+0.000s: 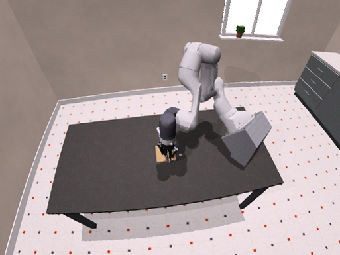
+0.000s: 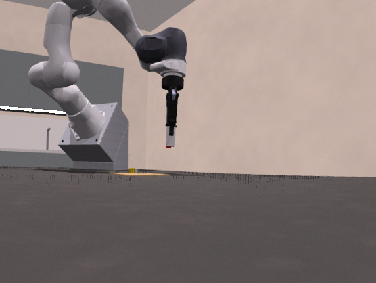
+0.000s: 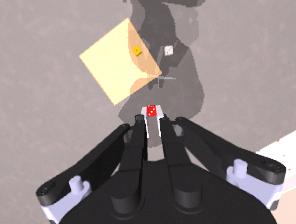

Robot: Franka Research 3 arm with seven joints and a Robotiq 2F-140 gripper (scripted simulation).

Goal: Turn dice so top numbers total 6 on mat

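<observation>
My gripper (image 1: pixel 168 159) (image 2: pixel 170 142) (image 3: pixel 151 113) is shut on the red die (image 2: pixel 168 145) (image 3: pixel 151 111), held well above the table; white pips show on its face in the wrist view. The tan mat (image 1: pixel 160 154) (image 2: pixel 153 175) (image 3: pixel 102 62) lies flat, lower than the gripper. The yellow die (image 2: pixel 132 170) (image 3: pixel 137 50) lies flat on the mat; one pip seems to show on top. The white die (image 1: pixel 180 155) (image 3: pixel 169 50) lies flat on the table beside the mat, off it. Its pips are too small to count surely. In the top view the gripper partly covers the mat.
The dark table (image 1: pixel 104 172) extends around the mat. The arm's grey slanted base (image 1: pixel 243 147) (image 2: pixel 91 152) stands at the table's right end in the top view. The arm's shadow falls over the white die and part of the mat.
</observation>
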